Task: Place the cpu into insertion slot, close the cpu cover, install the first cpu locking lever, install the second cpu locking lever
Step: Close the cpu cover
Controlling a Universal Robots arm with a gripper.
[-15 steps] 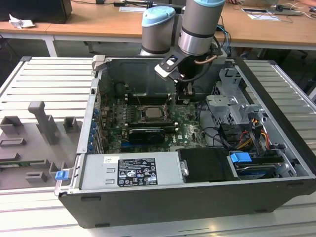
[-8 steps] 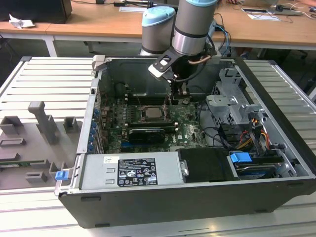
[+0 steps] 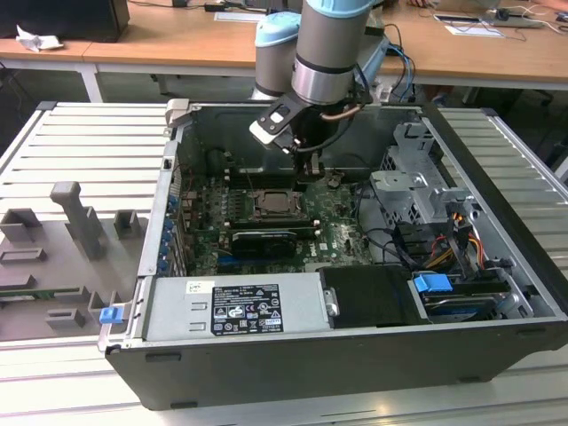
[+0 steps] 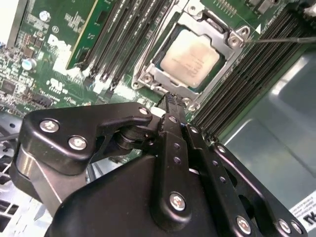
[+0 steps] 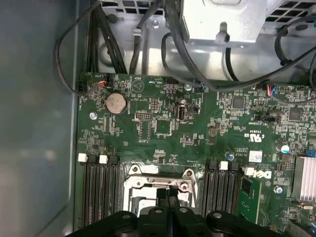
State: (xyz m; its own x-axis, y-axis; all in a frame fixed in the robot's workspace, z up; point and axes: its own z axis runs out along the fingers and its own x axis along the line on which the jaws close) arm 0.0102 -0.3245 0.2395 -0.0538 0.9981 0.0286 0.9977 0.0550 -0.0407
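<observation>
The cpu (image 4: pixel 190 57) lies flat in its socket on the green board (image 5: pixel 163 123), silvery top showing. The cpu cover (image 4: pixel 224 37), a silvery frame, lies down around it. A thin metal lever (image 4: pixel 284 40) sticks out from one socket corner over the black memory slots. My gripper (image 4: pixel 170 100) hovers at the socket's edge with its black fingers pressed together, and I see nothing between them. In the first wrist view the gripper (image 5: pixel 168 191) overlaps the socket frame (image 5: pixel 136 185). In the exterior view the gripper (image 3: pixel 308 167) hangs just behind the cpu (image 3: pixel 277 204).
The board sits inside an open computer case (image 3: pixel 497 266). A long black card (image 3: pixel 262 241) lies in front of the socket, with a grey power supply (image 3: pixel 231 306) nearer. A metal drive cage (image 3: pixel 413 186) and loose cables (image 3: pixel 435 248) fill the exterior view's right.
</observation>
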